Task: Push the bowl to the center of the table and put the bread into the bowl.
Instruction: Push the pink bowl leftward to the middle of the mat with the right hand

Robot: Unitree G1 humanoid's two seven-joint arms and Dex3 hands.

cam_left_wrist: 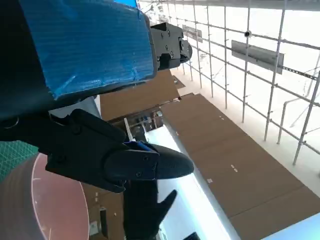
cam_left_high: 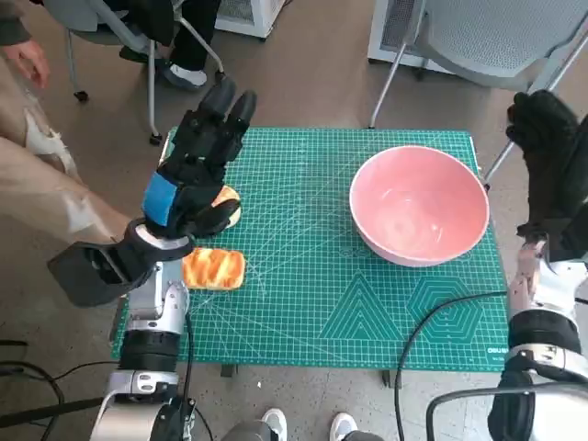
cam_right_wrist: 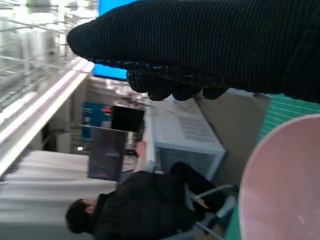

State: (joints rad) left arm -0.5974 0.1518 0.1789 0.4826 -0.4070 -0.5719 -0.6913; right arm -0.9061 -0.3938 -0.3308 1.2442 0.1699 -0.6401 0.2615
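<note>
So far: neither step looks finished, judged from how things lie.
Left hand (cam_left_high: 197,175): raised over the surface's left part with its fingers spread; it grips nothing that can be seen, though it covers part of one bread piece.
Bread (cam_left_high: 213,268): one glazed piece lies near the surface's left edge, just below the left hand; a second piece (cam_left_high: 228,200) peeks out from under that hand. Neither is in the bowl.
Mat (cam_left_high: 312,303): a green cutting mat covers the surface.
Bowl (cam_left_high: 419,204): pink, upright and empty, standing right of the middle, nearer the right edge.
Right hand (cam_left_high: 544,138): lifted off the right edge beside the bowl, not touching it; whether its fingers are curled or apart I cannot tell.
Left to do: bowl to centre, bread in.
</note>
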